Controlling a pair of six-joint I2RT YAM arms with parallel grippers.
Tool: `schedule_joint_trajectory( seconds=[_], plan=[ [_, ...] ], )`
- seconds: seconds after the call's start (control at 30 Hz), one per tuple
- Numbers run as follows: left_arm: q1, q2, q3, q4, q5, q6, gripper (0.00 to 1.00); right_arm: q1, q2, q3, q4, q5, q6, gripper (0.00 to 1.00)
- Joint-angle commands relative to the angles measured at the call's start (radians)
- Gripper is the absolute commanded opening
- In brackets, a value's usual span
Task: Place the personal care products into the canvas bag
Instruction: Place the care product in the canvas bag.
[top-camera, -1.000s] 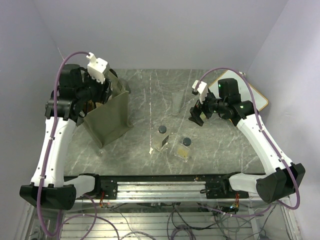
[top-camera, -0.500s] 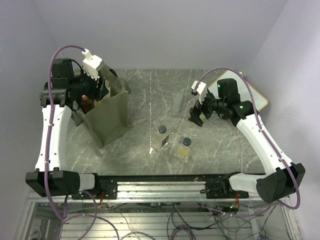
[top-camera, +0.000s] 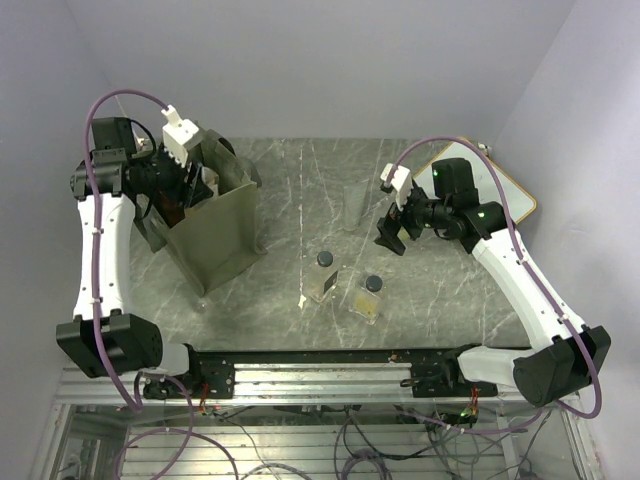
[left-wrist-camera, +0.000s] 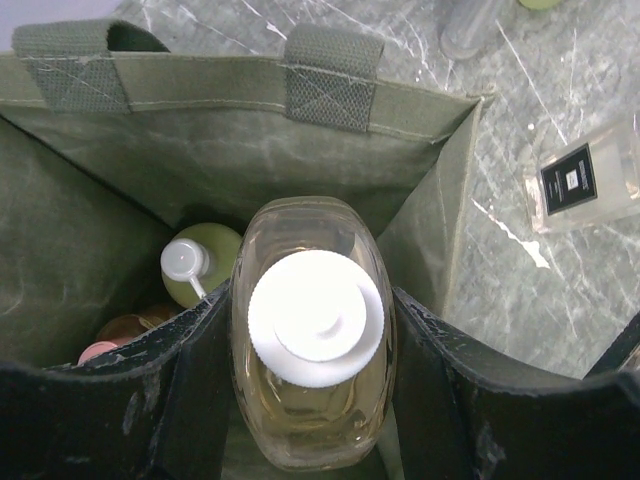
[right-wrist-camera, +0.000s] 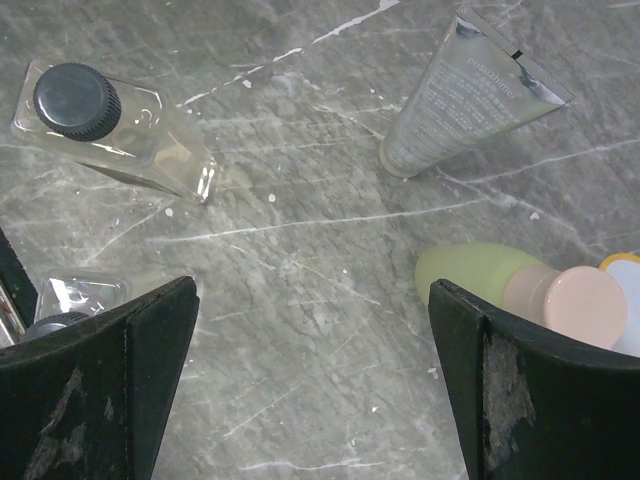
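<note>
The olive canvas bag (top-camera: 215, 235) stands upright at the left, its mouth open (left-wrist-camera: 250, 150). My left gripper (top-camera: 195, 190) hangs over that mouth, shut on a clear bottle (left-wrist-camera: 313, 340) with a white cap. Down in the bag lie a yellow-green bottle (left-wrist-camera: 195, 262) and an orange one (left-wrist-camera: 130, 330). Two clear square bottles (top-camera: 322, 275) (top-camera: 368, 297) with dark caps stand mid-table, and a grey tube (top-camera: 355, 205) stands behind them. My right gripper (top-camera: 392, 232) (right-wrist-camera: 312, 300) hovers open over bare table, with a yellow-green bottle (right-wrist-camera: 500, 275) by its right finger.
A wood-framed whiteboard (top-camera: 505, 190) lies at the back right corner, behind the right arm. The marbled grey table (top-camera: 300, 180) ends at a metal rail (top-camera: 320, 370) in front. Pale grey walls close in the back and sides.
The left arm has swung outward to the left, and its gripper with the clear bottle now sits lower in the bag's mouth. The right gripper has shifted slightly left.
</note>
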Motion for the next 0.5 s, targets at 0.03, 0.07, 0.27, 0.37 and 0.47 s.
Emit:
schedule_joint_trajectory(
  seconds=[0.03, 0.07, 0.27, 0.37, 0.47],
  plan=[
    [0.017, 0.024, 0.067, -0.028, 0.131, 0.143, 0.07, 0.013, -0.012, 0.010, -0.013, 0.000, -0.011, 1.00],
    [0.017, 0.029, 0.064, -0.034, 0.138, 0.151, 0.07, 0.016, -0.012, 0.013, -0.015, 0.003, -0.015, 1.00],
    [0.018, 0.024, -0.001, 0.016, 0.144, 0.193, 0.07, 0.020, -0.023, 0.029, 0.005, 0.036, -0.032, 1.00],
    [0.018, 0.028, -0.016, 0.034, 0.138, 0.208, 0.07, 0.021, -0.016, 0.039, 0.003, 0.035, -0.037, 1.00],
    [0.017, 0.056, -0.004, -0.015, 0.155, 0.263, 0.07, 0.021, -0.009, 0.042, 0.000, 0.029, -0.039, 1.00]
  ],
)
